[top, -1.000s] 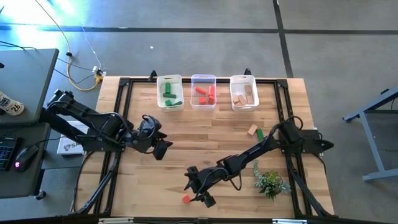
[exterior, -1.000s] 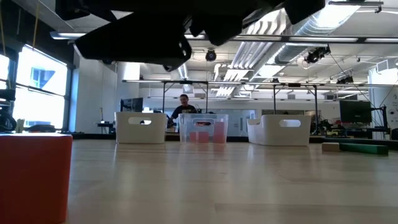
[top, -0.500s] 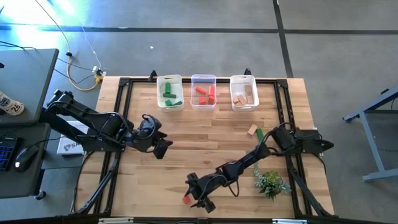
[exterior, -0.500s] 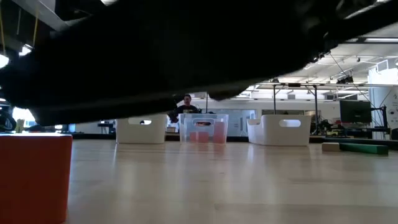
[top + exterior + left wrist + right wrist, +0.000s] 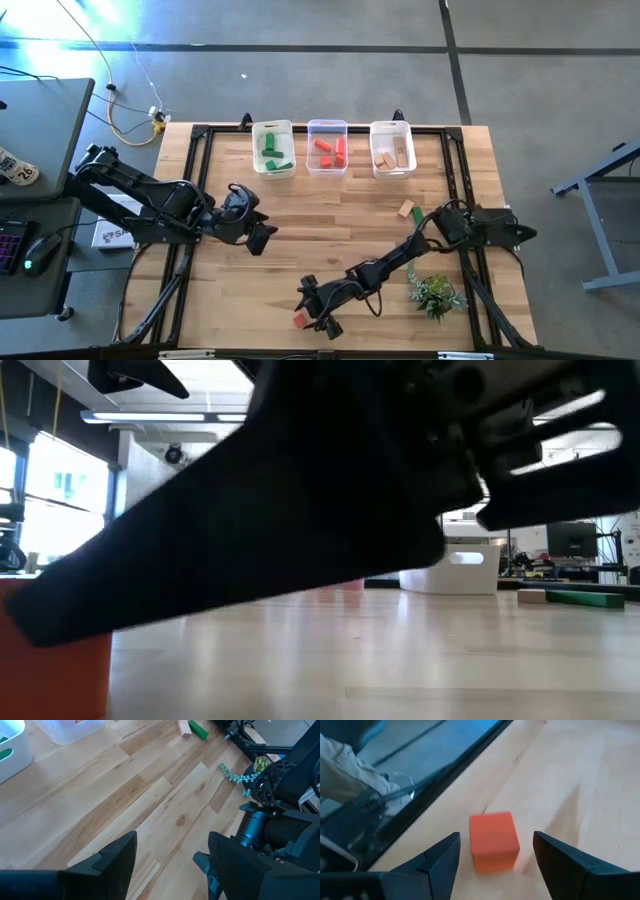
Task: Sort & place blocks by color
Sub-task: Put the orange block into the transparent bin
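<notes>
A red cube block (image 5: 492, 840) lies flat on the table near its front edge, also seen in the high view (image 5: 299, 320) and at the left of the low view (image 5: 50, 672). My right gripper (image 5: 495, 870) is low over the table and open, one finger on either side of the cube and just short of it, touching nothing. A tan block (image 5: 405, 209) and a green block (image 5: 418, 215) lie side by side at the right. My left gripper (image 5: 258, 236) hangs open above the table's left half, with nothing between its fingers (image 5: 170, 865).
Three small bins stand in a row at the far edge: a white one with green blocks (image 5: 273, 148), a clear one with red blocks (image 5: 327, 147), a white one with tan blocks (image 5: 392, 148). A small green plant (image 5: 435, 293) lies beside my right arm.
My right gripper has sunk toward the table and crept toward the near edge, ending close by the red cube. Its fingers have stayed apart. The cube has not moved.
</notes>
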Controlling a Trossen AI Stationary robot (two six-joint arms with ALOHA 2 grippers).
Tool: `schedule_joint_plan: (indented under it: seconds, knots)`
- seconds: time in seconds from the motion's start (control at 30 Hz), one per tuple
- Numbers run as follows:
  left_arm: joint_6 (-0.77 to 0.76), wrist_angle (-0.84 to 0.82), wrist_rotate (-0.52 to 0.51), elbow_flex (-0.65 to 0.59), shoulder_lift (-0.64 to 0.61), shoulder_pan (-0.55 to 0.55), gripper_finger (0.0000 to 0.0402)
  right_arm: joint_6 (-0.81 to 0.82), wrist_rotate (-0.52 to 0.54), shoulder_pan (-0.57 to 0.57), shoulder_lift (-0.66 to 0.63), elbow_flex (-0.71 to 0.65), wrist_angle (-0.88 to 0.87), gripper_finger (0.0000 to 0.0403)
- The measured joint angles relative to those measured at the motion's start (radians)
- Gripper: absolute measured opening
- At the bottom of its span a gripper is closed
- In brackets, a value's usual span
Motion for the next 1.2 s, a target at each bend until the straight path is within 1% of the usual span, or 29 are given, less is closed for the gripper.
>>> schedule_joint_plan:
  seconds: [0.13, 0.3, 0.4, 0.53, 0.73, 0.97, 1.1, 1.2]
  knots:
    - [0.005, -0.005, -0.001, 0.0, 0.0, 0.0, 0.0235, 0.032, -0.012, 0.0, 0.042, 0.032, 0.013, 0.0239]
    - [0.008, -0.006, 0.001, 0.0, 0.0, 0.0, 0.0235, 0.034, -0.01, 0.001, 0.077, 0.095, -0.001, 0.0239]
    - [0.008, -0.007, 0.003, 0.0, 0.0, 0.0, 0.0235, 0.034, 0.002, 0.001, 0.076, 0.118, -0.091, 0.0232]
    - [0.011, -0.01, 0.003, 0.0, 0.0, 0.0, 0.0235, 0.053, 0.011, 0.001, 0.075, 0.141, -0.158, 0.0196]
    - [0.011, -0.011, 0.003, 0.0, 0.0, 0.0, 0.0235, 0.156, 0.007, 0.0, 0.071, 0.145, -0.167, 0.0108]
    - [0.008, -0.025, 0.006, 0.0, 0.0, 0.0, 0.0235, 0.296, -0.012, 0.001, 0.071, 0.181, -0.209, 0.0105]
    - [0.003, -0.026, 0.006, 0.0, 0.0, 0.0, 0.0235, 0.325, -0.016, 0.005, 0.07, 0.24, -0.292, 0.0105]
    - [0.002, -0.032, 0.015, 0.0, 0.0, 0.0, 0.0235, 0.325, -0.012, 0.004, 0.065, 0.295, -0.384, 0.0105]
